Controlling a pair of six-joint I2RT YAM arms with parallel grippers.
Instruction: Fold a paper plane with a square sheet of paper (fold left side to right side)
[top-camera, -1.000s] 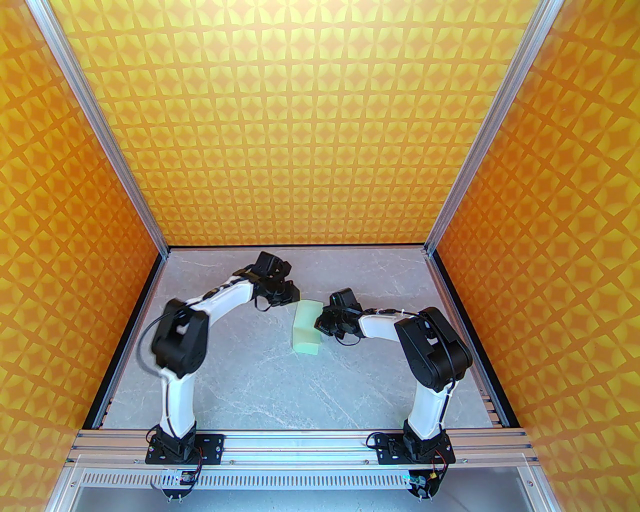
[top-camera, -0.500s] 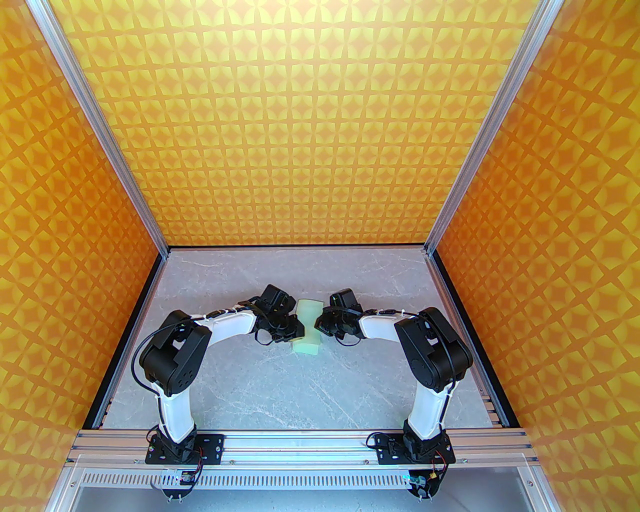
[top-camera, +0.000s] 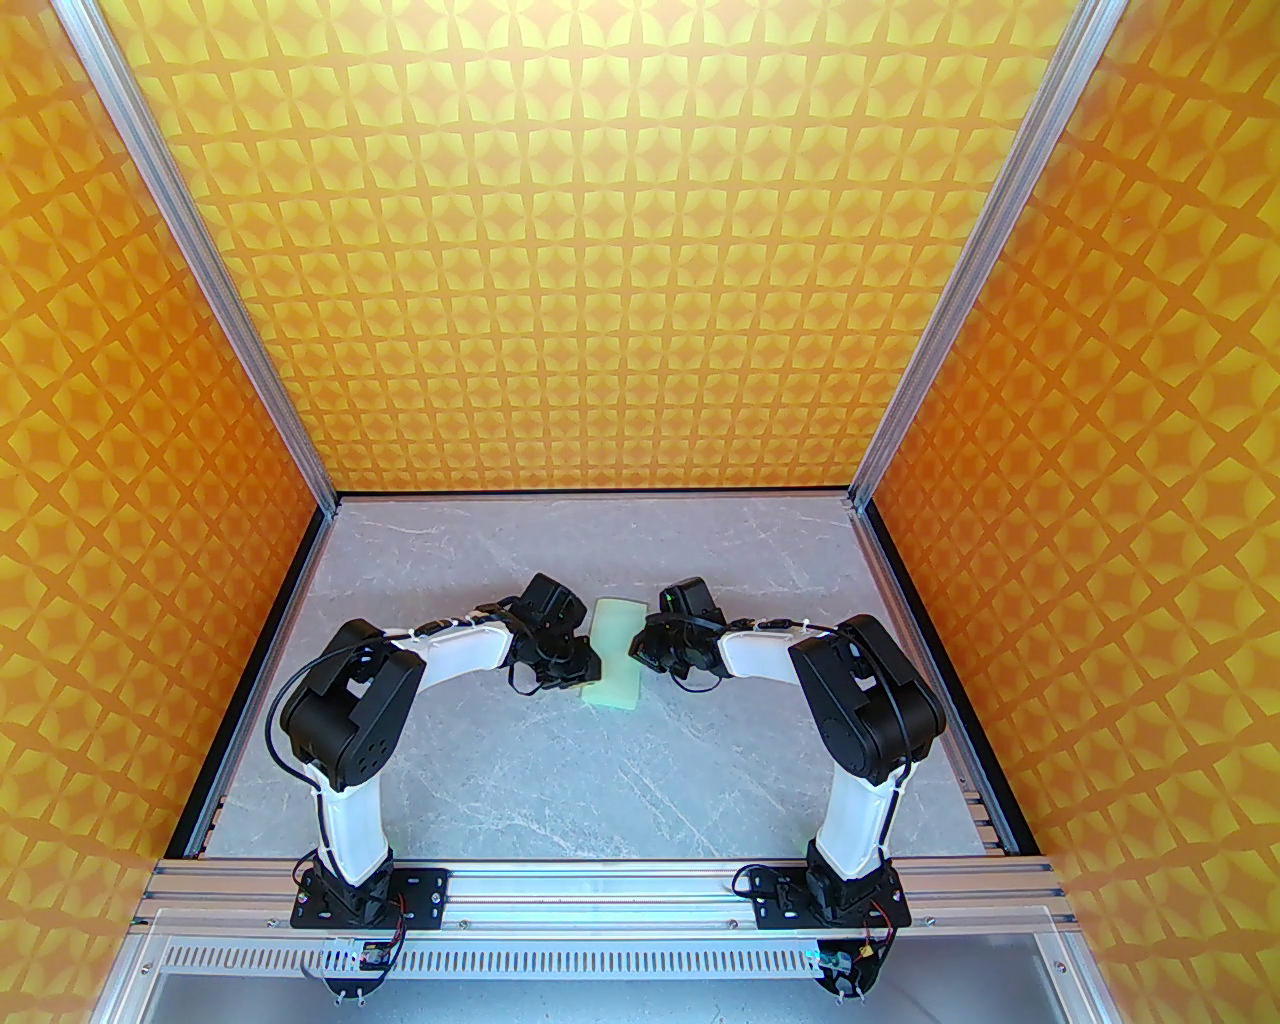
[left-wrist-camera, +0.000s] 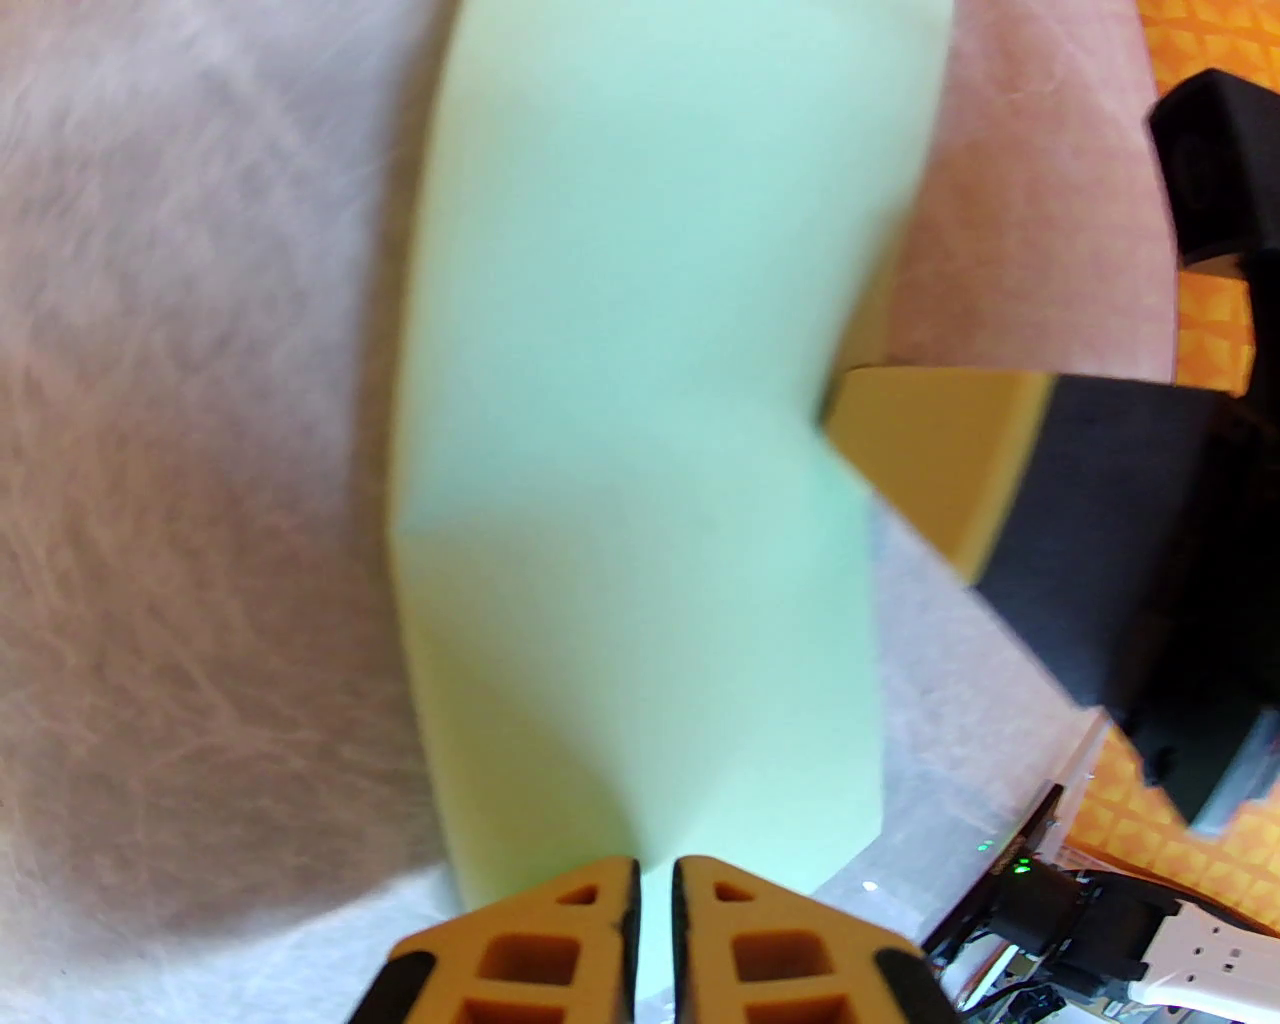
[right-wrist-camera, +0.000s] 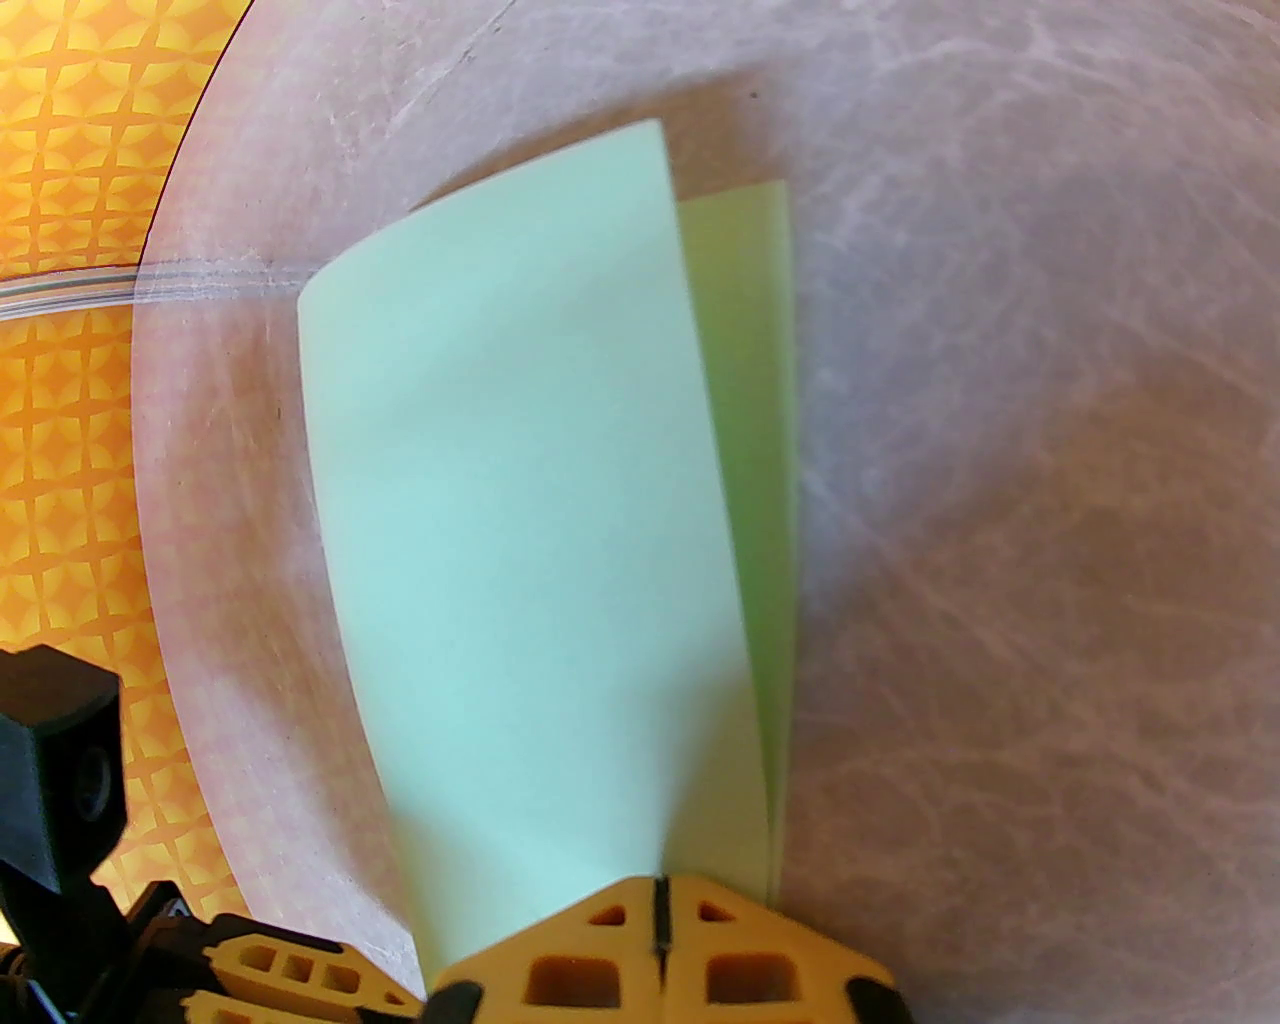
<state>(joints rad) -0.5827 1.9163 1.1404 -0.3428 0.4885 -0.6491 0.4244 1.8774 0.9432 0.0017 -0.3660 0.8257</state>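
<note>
The sheet of paper (top-camera: 613, 652) is pale mint green and lies folded in half as a narrow strip in the middle of the table. My left gripper (top-camera: 590, 668) sits at the strip's left, folded edge near its front end. In the left wrist view its orange fingertips (left-wrist-camera: 600, 900) stand almost together over the paper (left-wrist-camera: 640, 420). My right gripper (top-camera: 638, 650) is shut, its tips on the strip's right edge. In the right wrist view the top layer (right-wrist-camera: 520, 500) stands slightly off the lower layer (right-wrist-camera: 760, 420).
Grey marble-look table (top-camera: 520, 770) inside a frame with orange patterned walls (top-camera: 600, 250). Aluminium posts rise at the back corners. Both arm bases are bolted to the rail (top-camera: 600, 885) at the near edge.
My left gripper has travelled from the strip's far end toward me along its left edge. The paper, puffed up before, now lies flatter. The right arm has stayed put.
</note>
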